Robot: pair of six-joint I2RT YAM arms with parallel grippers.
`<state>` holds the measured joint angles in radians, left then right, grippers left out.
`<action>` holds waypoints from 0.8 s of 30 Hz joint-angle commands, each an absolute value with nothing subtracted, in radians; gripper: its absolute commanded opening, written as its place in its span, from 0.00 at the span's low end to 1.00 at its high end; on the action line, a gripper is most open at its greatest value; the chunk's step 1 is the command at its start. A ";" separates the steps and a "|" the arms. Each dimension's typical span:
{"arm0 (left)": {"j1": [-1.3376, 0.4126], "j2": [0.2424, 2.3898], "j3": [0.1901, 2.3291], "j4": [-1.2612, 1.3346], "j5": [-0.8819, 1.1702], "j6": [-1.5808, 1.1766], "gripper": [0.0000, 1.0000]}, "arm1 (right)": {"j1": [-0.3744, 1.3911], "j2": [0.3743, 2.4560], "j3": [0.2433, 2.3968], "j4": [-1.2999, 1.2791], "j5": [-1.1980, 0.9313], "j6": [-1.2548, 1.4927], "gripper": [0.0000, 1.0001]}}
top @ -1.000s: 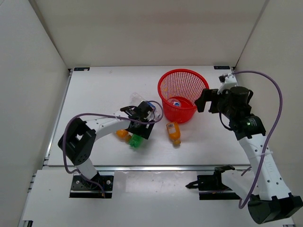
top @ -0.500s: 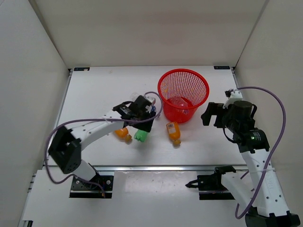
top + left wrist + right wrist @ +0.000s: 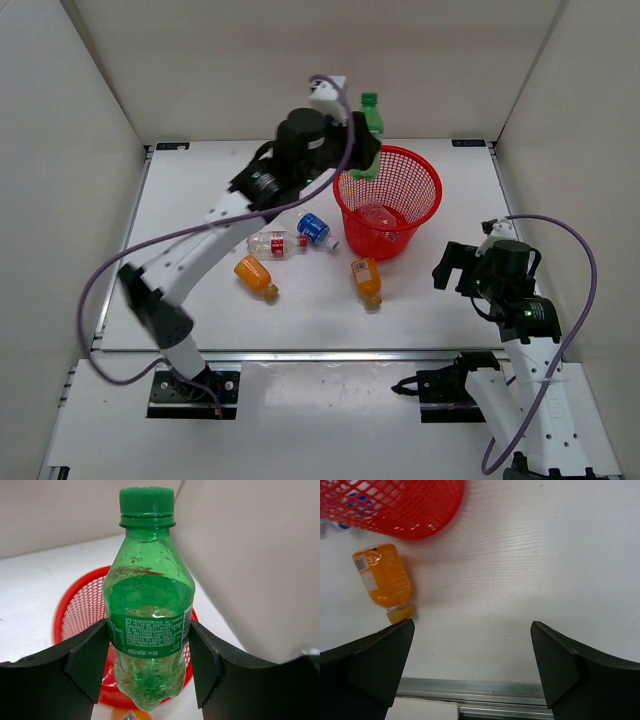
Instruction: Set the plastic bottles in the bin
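Gripping one green bottle (image 3: pixel 148 625); four bottles (image 3: pixel 255 277) lie loose, one binned.

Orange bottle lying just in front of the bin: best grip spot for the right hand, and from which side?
I'd go mid-body, from straight above. The orange bottle lies flat, cap toward the near edge, base close to the bin, so put one finger on each long side. The right hand is open.
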<state>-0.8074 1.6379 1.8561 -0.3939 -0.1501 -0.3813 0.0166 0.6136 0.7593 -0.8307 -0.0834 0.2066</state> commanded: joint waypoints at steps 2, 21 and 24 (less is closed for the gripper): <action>-0.830 1.899 2.049 -0.425 -0.130 -0.383 0.62 | 0.130 0.617 0.764 -0.770 -0.120 0.199 1.00; -0.769 1.156 1.243 -0.572 -0.187 -0.483 0.99 | 0.756 1.028 0.724 -0.407 0.092 0.186 0.99; -0.671 1.002 1.080 -0.717 -0.253 -0.550 0.99 | 0.741 1.080 0.700 -0.312 0.100 0.192 0.99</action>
<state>-0.7422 1.0748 1.1965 -0.5457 -0.1783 -0.4561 0.7544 1.0607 0.6998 -0.4515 0.0364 0.1802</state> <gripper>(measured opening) 0.989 0.992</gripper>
